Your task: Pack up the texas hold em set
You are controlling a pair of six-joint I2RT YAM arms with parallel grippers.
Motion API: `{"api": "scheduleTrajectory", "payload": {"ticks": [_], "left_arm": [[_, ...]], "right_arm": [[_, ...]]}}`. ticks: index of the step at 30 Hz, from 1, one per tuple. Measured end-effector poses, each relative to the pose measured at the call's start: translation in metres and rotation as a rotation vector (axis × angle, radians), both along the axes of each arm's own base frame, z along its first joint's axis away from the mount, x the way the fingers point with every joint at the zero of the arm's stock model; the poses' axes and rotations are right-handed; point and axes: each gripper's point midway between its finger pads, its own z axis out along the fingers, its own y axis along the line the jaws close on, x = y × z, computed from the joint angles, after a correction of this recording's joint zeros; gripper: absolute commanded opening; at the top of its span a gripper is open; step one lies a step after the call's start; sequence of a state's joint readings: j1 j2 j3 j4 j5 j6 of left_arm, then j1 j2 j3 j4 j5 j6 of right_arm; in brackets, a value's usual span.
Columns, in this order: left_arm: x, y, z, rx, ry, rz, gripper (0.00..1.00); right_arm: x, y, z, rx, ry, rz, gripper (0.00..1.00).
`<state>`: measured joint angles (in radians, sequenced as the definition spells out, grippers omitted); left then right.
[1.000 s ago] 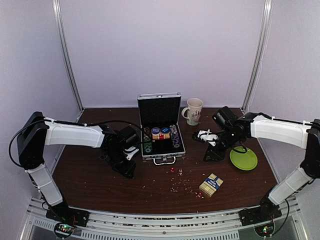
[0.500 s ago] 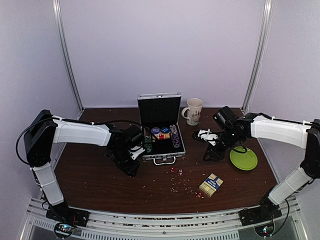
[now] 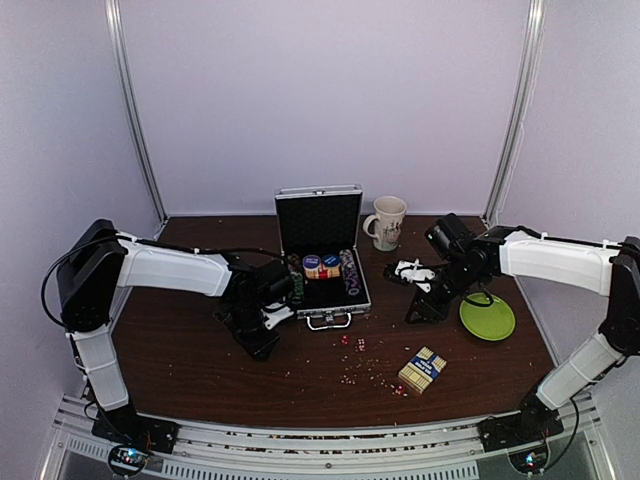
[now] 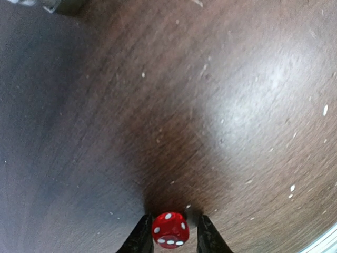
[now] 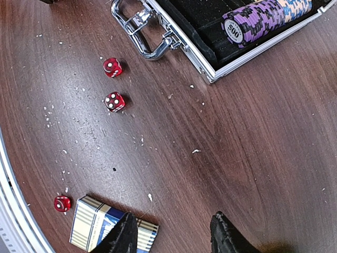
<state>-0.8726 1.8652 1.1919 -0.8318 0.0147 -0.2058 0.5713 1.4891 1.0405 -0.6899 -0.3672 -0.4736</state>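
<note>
Presently, top view: silver case (image 3: pixel 318 220) sits open at mid-frame, lid upright, handle (image 5: pixel 145 39) toward the bottom. Chips (image 3: pixel 348 272) lie in rows inside; the right wrist view shows a purple stack (image 5: pixel 263 18) at upper right.

Left gripper (image 3: pixel 268 318) is low over the table (image 3: pixel 180 350), just left of the case's lower corner. In its wrist view, at bottom centre, a red die (image 4: pixel 170 230) sits between the fingertips (image 4: pixel 143 240). Jaws are narrow: one finger at the die's left face, a dark sliver of gap on the right. Not clamped as seen.

Right gripper (image 5: pixel 174 237) stands moderately wide and holds nothing, hovering between the case and the green plate (image 3: pixel 487 318).

Loose on the table: two dice (image 5: pixel 111 67) below the handle, a third die (image 5: pixel 62 203) touching or just beside the card box (image 5: pixel 100 229), which lies lower right of the case. A mug (image 3: pixel 387 222) stands right of the lid.
</note>
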Motion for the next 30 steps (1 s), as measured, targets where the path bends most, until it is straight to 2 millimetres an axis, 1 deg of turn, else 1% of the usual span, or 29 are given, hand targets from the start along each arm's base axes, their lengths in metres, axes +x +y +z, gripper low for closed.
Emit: {"api": "scheduleTrajectory", "payload": {"ticks": [2, 10, 14, 17, 19, 21, 22, 24, 26, 28, 30], "left_arm": [[-0.001, 0.002, 0.0, 0.01, 0.004, -0.003, 0.26], [-0.001, 0.003, 0.003, 0.019, 0.006, -0.002, 0.14], [0.005, -0.006, 0.013, -0.009, -0.006, 0.003, 0.12], [0.013, -0.02, 0.029, -0.054, -0.022, 0.008, 0.12], [0.021, -0.031, 0.042, -0.088, -0.045, 0.014, 0.13], [0.034, -0.044, 0.061, -0.13, -0.085, 0.027, 0.13], [0.043, -0.053, 0.075, -0.158, -0.115, 0.038, 0.13], [0.058, -0.067, 0.093, -0.198, -0.164, 0.059, 0.13], [0.08, -0.088, 0.111, -0.244, -0.215, 0.087, 0.13], [0.1, -0.105, 0.117, -0.273, -0.248, 0.112, 0.14], [0.118, -0.119, 0.113, -0.287, -0.266, 0.14, 0.14]], "right_arm": [[0.0, 0.0, 0.0, 0.0, 0.001, 0.001, 0.48], [-0.001, 0.001, -0.001, 0.001, 0.005, 0.005, 0.48], [-0.001, 0.001, -0.001, 0.003, 0.007, 0.006, 0.48], [-0.001, 0.001, -0.001, 0.004, 0.008, 0.006, 0.48], [-0.001, 0.001, -0.001, 0.005, 0.008, 0.005, 0.48], [-0.001, 0.0, -0.001, 0.005, 0.008, 0.004, 0.48], [0.0, 0.0, -0.001, 0.005, 0.008, 0.002, 0.48], [0.0, -0.001, -0.001, 0.005, 0.008, -0.001, 0.48], [0.001, -0.002, -0.001, 0.006, 0.008, -0.004, 0.48], [0.001, -0.002, -0.001, 0.006, 0.01, -0.004, 0.48], [0.001, -0.002, -0.001, 0.008, 0.01, -0.003, 0.48]]}}
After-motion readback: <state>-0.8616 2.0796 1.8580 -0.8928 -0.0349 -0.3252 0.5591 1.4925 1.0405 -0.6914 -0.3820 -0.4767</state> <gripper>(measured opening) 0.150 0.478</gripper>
